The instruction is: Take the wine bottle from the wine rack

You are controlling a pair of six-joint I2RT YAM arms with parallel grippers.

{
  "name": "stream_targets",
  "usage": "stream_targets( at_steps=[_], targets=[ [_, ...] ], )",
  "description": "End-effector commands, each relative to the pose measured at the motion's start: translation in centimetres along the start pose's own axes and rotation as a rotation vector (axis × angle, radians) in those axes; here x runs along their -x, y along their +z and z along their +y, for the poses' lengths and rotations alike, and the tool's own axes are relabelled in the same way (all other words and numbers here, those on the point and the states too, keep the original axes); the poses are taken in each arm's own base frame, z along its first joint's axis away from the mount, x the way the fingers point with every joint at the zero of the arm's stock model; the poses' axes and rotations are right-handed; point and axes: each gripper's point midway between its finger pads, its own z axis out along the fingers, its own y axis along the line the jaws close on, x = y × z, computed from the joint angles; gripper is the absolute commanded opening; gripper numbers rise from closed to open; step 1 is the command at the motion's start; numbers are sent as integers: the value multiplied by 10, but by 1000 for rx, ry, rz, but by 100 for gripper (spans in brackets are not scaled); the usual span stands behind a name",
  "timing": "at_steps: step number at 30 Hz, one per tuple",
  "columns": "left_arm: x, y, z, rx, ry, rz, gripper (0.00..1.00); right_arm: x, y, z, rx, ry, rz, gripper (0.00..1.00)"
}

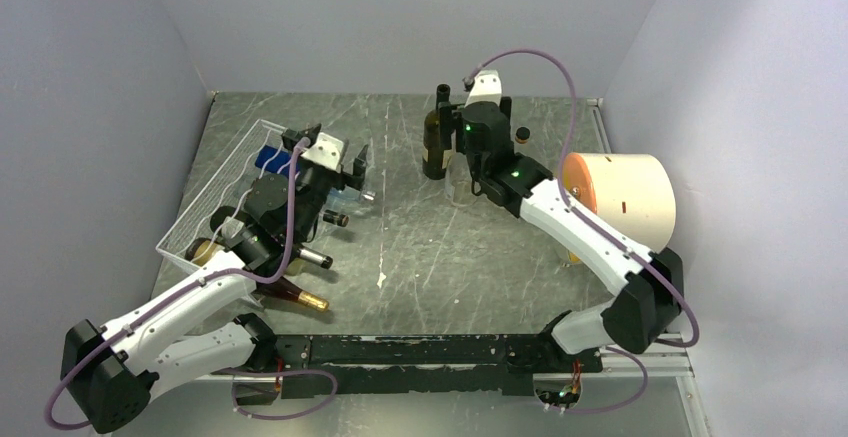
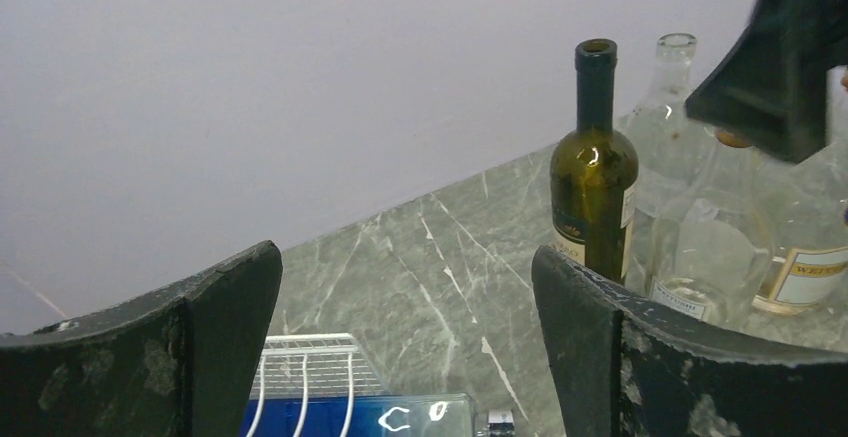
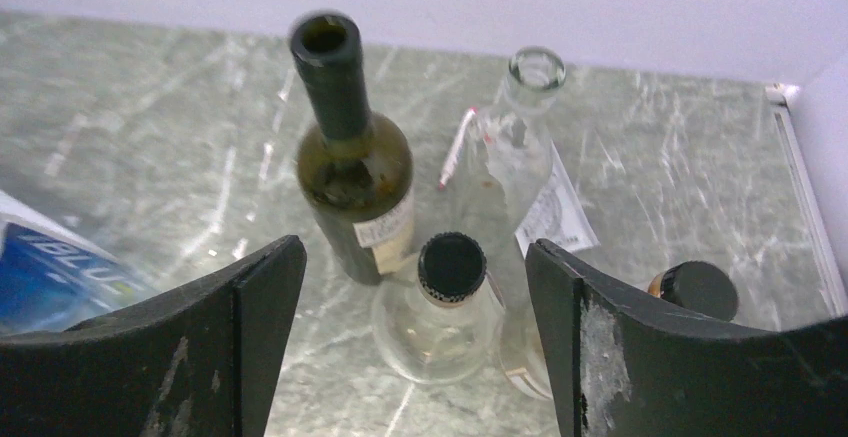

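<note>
The white wire wine rack [image 1: 212, 185] lies at the left of the table, with several bottles on it, necks pointing right. One is a clear bottle with a blue label [image 1: 268, 160]. My left gripper [image 1: 338, 147] hovers open and empty well above this bottle. In the left wrist view the bottle [image 2: 400, 417] and the rack [image 2: 305, 357] show below the gripper [image 2: 405, 267]. My right gripper [image 1: 456, 92] is open and empty over a group of standing bottles at the back. In the right wrist view it [image 3: 415, 257] is above a clear black-capped bottle [image 3: 452, 267].
A dark green bottle [image 1: 436, 147] stands at the back middle, with clear bottles [image 3: 530, 147] beside it and another capped bottle [image 3: 695, 292]. A cream cylinder with an orange face [image 1: 620, 197] lies at the right. Grey walls close the table in.
</note>
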Motion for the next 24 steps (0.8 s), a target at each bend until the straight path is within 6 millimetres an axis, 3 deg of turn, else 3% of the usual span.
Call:
stream_targets(
  at_steps=[1, 6, 11, 13, 16, 24],
  targets=[
    [13, -2, 23, 84, 7, -31, 100, 50, -28, -4, 63, 66, -97, 87],
    [18, -6, 50, 174, -11, -43, 99, 54, -54, 14, 221, 79, -57, 89],
    [14, -12, 90, 309, -57, -44, 99, 30, -85, 52, 436, 100, 2, 90],
    [11, -12, 97, 331, -68, -34, 99, 15, -93, 66, 467, 104, 42, 90],
    [9, -10, 98, 332, -65, -25, 99, -6, -109, 98, 551, 78, 96, 90],
    [10, -13, 104, 356, -37, -22, 100, -97, -160, 224, 958, 182, 298, 90]
  ],
)
